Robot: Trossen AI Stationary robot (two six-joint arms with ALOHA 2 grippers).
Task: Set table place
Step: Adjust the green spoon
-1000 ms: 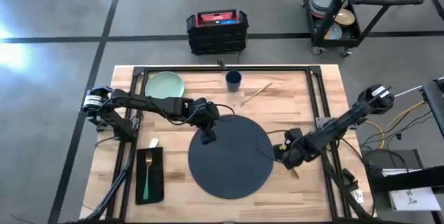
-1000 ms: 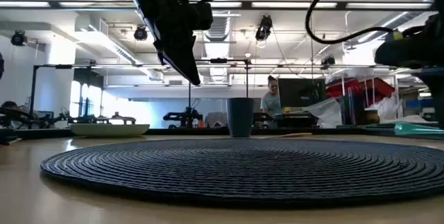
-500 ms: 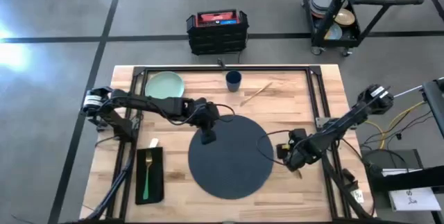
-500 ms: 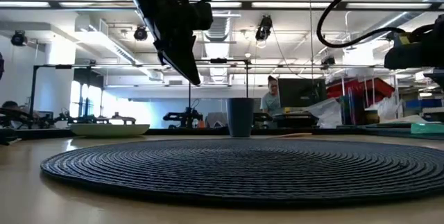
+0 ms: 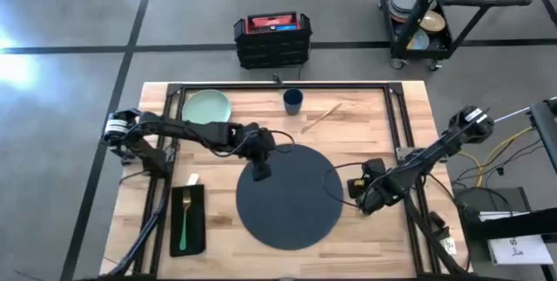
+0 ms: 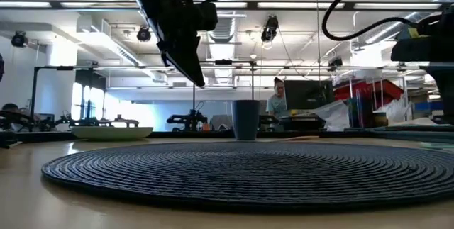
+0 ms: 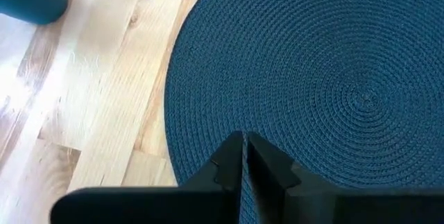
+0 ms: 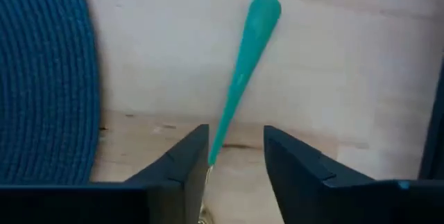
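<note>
Right wrist view showed the right gripper [image 8: 234, 156] spread over a green-handled utensil [image 8: 244, 57] on the table [image 8: 333, 78] by the placemat's [image 8: 41, 85] right edge, handle running straight away between the fingers, while the left gripper [image 7: 243, 156], pressed together, hovered over the mat's left edge.

Left hand [image 5: 259, 173] over placemat [image 5: 291, 207]; plate [image 5: 206, 107] far-left.

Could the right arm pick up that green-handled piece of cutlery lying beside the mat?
Probably yes: the right gripper is open right over the green-handled utensil, fingers on either side of it, with only bare table around.
</note>
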